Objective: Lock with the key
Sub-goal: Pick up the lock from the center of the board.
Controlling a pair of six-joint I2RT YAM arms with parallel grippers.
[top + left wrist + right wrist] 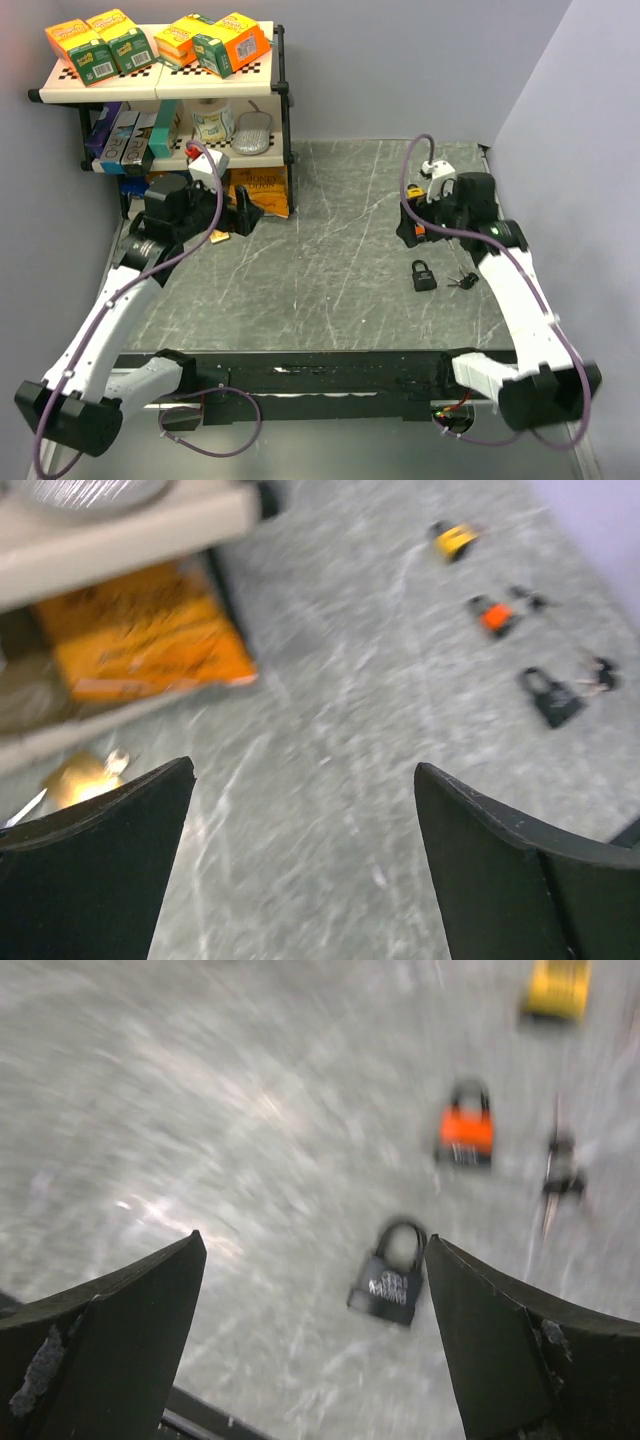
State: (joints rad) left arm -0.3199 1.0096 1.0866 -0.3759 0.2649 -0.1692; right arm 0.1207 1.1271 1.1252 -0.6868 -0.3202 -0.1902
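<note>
The left arm [100,322] and right arm [524,298] reach forward, jaws wide apart.

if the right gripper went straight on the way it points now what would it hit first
Likely the small black padlock lying on the grey marbled table, off-centre between the fingers of the open right gripper; blur makes depth unsure.

Shows a small black padlock [423,275] lying flat on the grey marbled table [330,250], with pale lettering on its body and its shackle pointing away from the arm bases. Finds a bunch of keys [462,281] just beside it on the right, apart from the lock. Places an orange padlock [466,1132] and a yellow padlock [557,985] farther back, both flat and blurred.
</note>
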